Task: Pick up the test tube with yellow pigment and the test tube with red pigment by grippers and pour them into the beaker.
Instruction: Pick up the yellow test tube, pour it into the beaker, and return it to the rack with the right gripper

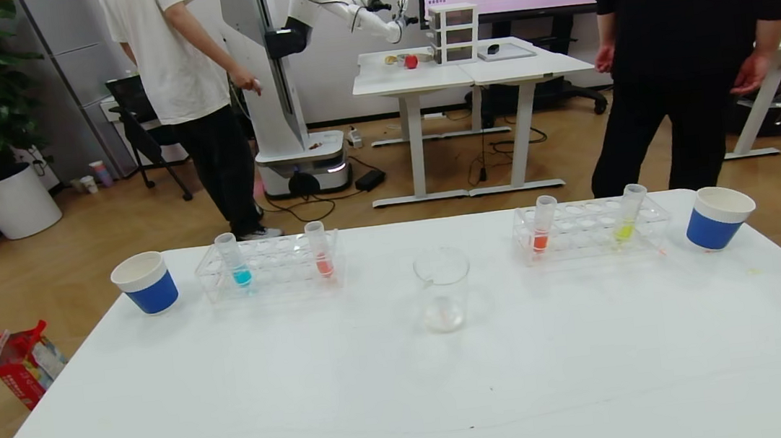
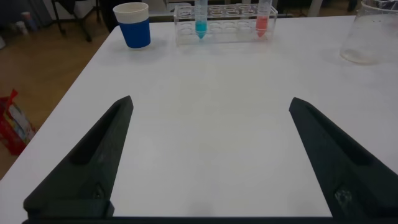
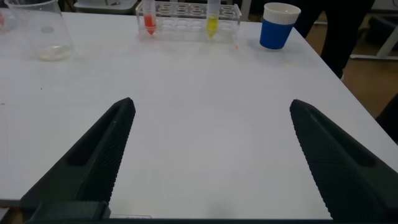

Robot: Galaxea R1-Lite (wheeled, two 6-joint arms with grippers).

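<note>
Yellow tube (image 1: 627,222) stands in the right rack (image 1: 591,227), red tube (image 1: 543,230) in the same rack, nearer the beaker (image 1: 443,288) at tabletop centre. Both look light, slick, thin-walled: pinch above the liquid, gently. Left gripper (image 2: 208,124) and right gripper (image 3: 211,124) spread wide, holding nothing, well short of the racks

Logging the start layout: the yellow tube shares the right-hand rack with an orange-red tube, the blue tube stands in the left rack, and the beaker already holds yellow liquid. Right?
Not quite: the beaker holds no yellow liquid, as the head view shows. The test tube with yellow pigment still stands in the right-hand rack with the orange-red tube; the blue tube is in the left rack.
</note>
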